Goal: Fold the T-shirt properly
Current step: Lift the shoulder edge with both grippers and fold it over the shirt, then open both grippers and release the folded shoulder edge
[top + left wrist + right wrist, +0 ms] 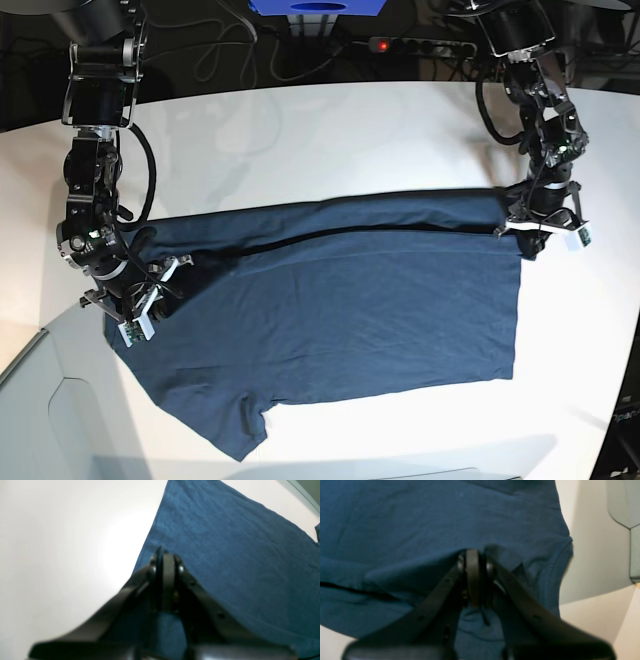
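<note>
The dark navy T-shirt (370, 320) lies spread on the white table (330, 140), its far strip folded over towards the front along a dark crease. One sleeve (245, 430) sticks out at the near edge. My left gripper (518, 230) is at the shirt's far right corner; in the left wrist view the gripper (165, 555) is shut with the shirt's (225, 542) edge running into it. My right gripper (168, 275) is at the shirt's left end; in the right wrist view the gripper (472, 555) is shut on bunched fabric (420, 517) beside a stitched hem (552, 570).
The table's curved front-left edge (40, 335) lies close to my right gripper, with a grey surface (50, 420) below it. A power strip (420, 45), cables and a blue box (318, 6) are behind the table.
</note>
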